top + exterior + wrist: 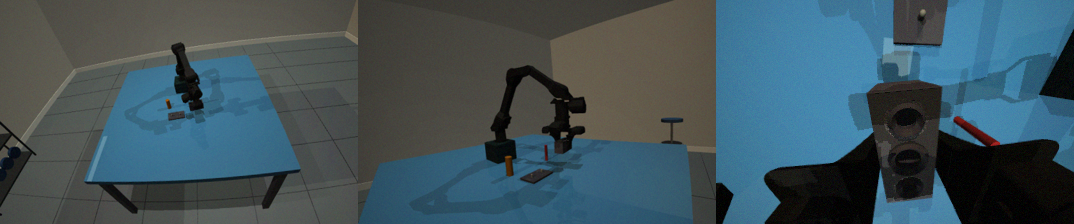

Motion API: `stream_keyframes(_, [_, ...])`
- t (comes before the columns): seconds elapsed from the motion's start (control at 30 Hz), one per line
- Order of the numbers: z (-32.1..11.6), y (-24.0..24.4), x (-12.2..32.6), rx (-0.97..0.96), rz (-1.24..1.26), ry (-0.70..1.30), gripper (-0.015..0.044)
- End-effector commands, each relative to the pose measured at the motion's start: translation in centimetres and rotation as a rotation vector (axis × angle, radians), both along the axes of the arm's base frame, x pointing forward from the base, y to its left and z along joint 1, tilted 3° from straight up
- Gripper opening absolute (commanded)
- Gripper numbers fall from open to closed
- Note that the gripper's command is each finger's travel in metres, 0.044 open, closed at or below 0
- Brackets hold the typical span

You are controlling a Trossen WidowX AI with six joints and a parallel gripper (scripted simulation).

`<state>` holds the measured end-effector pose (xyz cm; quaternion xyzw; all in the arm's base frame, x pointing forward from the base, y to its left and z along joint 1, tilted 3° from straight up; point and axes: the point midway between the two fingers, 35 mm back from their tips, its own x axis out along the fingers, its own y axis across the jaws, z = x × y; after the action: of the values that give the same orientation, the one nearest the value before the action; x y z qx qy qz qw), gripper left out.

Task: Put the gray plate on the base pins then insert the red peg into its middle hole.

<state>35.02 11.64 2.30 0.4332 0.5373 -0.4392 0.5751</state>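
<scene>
Gripping: your gripper [908, 175] is clamped on the gray plate [905, 135]
Plate: three holes in a row, raised off the table [630, 185]
Red peg [546, 152]: upright, right of the plate in the wrist view

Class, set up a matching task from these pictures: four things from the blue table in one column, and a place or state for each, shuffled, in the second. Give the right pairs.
Things:
1. gray plate
2. red peg
3. orange cylinder
4. base

Places or states:
A. lies flat on the table with two pins pointing up
B. gripped between the fingers, off the table
C. stands upright, nearest the flat slab with pins
D. stands upright close to the gripper, not held

Pairs: 1-B, 2-D, 3-C, 4-A
</scene>
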Motion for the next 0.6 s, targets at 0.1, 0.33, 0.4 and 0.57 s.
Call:
stream_keyframes(0.1, [2.7,0.2,0.1,0.002,-0.006,-0.012,0.0000])
stream_keyframes(0.33, [5.0,0.2,-0.1,0.002,-0.006,-0.012,0.0000])
stream_keyframes(0.4, [5.6,0.2,-0.2,0.002,-0.006,-0.011,0.0000])
stream_keyframes(0.57, [6.4,0.2,-0.3,0.002,-0.006,-0.011,0.0000])
